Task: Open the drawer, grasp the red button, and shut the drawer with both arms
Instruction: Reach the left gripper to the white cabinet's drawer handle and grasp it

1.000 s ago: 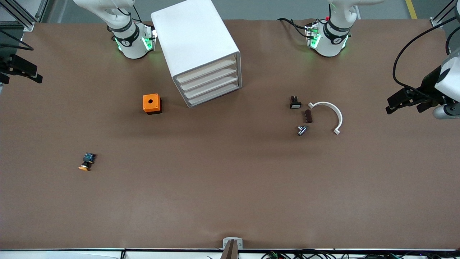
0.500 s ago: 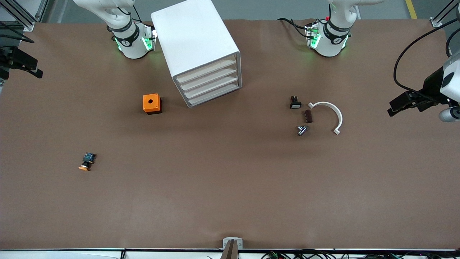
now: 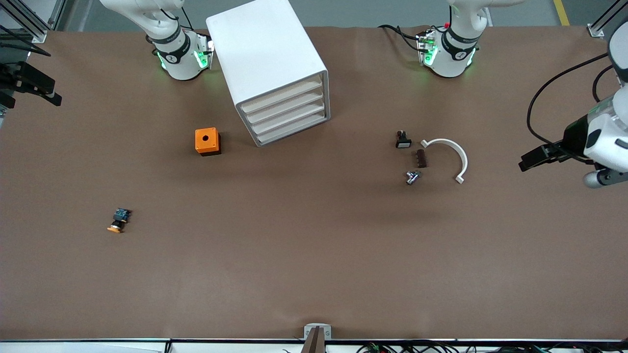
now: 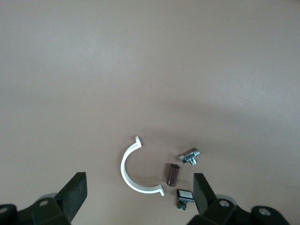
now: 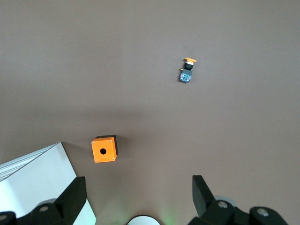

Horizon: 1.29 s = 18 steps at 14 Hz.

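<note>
The white cabinet stands between the two arm bases, and each drawer in its stack of off-white fronts is shut. The same cabinet's corner shows in the right wrist view. The red-capped button is hidden. My left gripper hangs open over the left arm's end of the table, empty. My right gripper hangs open over the right arm's end, with nothing between its fingers.
An orange cube with a hole sits beside the cabinet. An orange-capped button lies nearer the front camera. A white arc clamp, brown cylinder, metal fitting and black switch lie grouped near my left gripper.
My left gripper has turned and shifted a little toward the group of small parts. My right gripper has drifted slightly at its end of the table. Nothing on the table moved.
</note>
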{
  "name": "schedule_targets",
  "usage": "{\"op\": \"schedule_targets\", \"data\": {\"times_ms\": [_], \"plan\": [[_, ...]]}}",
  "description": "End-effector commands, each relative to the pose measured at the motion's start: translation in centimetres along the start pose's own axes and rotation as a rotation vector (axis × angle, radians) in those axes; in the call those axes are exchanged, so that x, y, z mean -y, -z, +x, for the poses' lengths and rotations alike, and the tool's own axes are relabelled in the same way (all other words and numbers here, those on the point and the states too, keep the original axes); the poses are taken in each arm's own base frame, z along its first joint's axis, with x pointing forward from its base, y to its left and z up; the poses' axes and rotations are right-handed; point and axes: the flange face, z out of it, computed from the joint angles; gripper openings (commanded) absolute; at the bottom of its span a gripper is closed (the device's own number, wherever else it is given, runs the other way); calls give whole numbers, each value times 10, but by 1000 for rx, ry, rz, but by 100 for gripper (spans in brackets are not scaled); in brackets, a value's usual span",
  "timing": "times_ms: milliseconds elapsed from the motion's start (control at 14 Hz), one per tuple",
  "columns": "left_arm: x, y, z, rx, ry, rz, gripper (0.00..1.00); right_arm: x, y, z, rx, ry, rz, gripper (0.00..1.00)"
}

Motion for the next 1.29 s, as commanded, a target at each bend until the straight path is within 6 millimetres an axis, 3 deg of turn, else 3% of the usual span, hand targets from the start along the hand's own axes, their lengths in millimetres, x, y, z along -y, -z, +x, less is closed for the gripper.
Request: {"op": "schedule_targets", "data": {"times_ms": [0, 286, 571, 1214], "plan": [[-45, -48, 8, 71, 39, 28, 100, 3, 1, -11, -11, -1, 6, 100], [-93, -124, 5, 176, 90, 86, 100, 2, 1, -11, -15, -1, 6, 100], [-141, -194, -11, 254, 187, 164, 100, 9, 2, -10, -19, 13, 5, 100], [-264, -219, -69, 419, 454, 168, 100, 16, 4, -10, -30, 28, 5, 100]]}}
